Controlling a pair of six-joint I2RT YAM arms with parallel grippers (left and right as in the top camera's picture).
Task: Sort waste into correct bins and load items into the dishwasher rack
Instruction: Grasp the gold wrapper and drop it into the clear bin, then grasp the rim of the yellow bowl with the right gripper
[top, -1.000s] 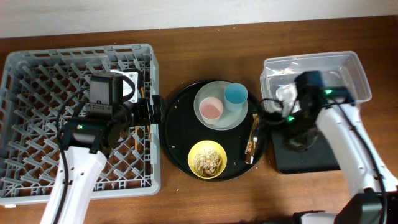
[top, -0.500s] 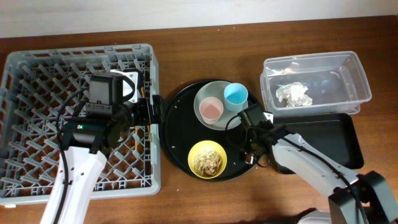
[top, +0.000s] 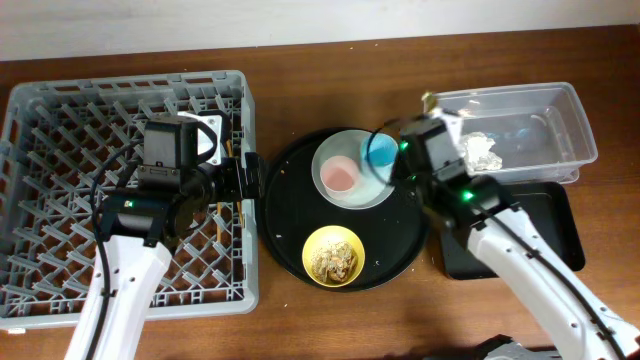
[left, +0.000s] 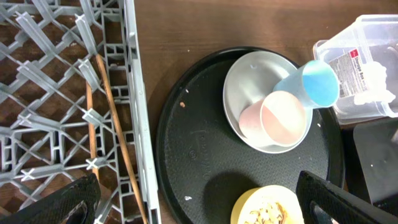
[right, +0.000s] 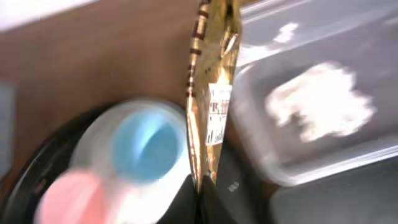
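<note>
right jaws pinch narrow crinkly gold wrapper (right: 211, 93) | left jaws apart, by latticed grey rack (left: 137, 112)

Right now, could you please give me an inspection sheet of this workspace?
Surface: brown wooden table.
Job's things: chopsticks in rack; tissue in clear tub; shallow black tray beside it; pink cup, blue cup on plate; scraps in yellow bowl.
Clutter: round black tray under dishes.
Grippers: left fingers open; right fingers shut on snack wrapper.
Cables: black cables along left arm.
Surroundings: pale wall behind table.
</note>
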